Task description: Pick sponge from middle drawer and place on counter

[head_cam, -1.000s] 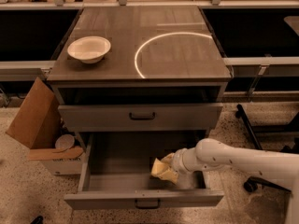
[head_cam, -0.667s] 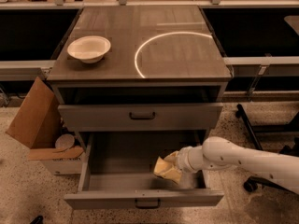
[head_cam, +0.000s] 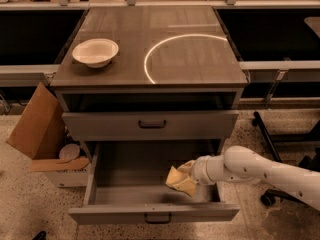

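The middle drawer [head_cam: 120,211] is pulled out below the cabinet. My gripper [head_cam: 187,178] reaches into its right half from the right, on a white arm [head_cam: 250,168]. It is shut on the sponge [head_cam: 174,179], a pale-yellow pad that sticks out left of the cream fingers, low over the drawer floor. I cannot tell whether the sponge touches the floor. The counter [head_cam: 195,59] is the dark glossy top above, with a pale arc line on it.
A white bowl [head_cam: 95,52] stands on the counter's left side. A closed grey drawer front [head_cam: 150,125] sits above the open drawer. A tilted cardboard box [head_cam: 37,126] stands on the floor at left. A black chair base [head_cam: 272,196] is at right.
The arm has shifted slightly to the right. The gripper and sponge stay at almost the same spot in the drawer.
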Robot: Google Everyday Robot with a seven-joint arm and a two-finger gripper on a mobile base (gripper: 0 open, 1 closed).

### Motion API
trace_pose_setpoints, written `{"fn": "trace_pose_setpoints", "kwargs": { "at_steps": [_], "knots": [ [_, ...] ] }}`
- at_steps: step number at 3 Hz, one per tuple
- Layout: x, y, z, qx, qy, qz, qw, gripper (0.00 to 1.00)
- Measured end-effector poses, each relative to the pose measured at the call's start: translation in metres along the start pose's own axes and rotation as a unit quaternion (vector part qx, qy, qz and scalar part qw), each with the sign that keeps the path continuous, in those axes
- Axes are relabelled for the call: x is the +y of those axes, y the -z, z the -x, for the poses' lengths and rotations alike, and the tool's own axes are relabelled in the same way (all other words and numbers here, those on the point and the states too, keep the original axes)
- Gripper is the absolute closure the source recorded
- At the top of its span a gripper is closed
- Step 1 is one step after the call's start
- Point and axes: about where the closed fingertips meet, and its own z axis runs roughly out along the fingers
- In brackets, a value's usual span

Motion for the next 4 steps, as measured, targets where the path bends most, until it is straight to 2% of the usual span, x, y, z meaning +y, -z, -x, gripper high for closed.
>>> {"fn": "trace_pose_setpoints", "kwargs": {
  "at_steps": [1,2,4],
  "knots": [
    [-0.004,0.024,0.010,-0.009,0.013,-0.018,0.9997,1.00],
    [-0.014,0.062,0.028,-0.013,0.037,-0.044,0.9983,1.00],
    [-0.041,0.145,0.071,-0.009,0.086,-0.109,0.9903,1.00]
  ]
}}
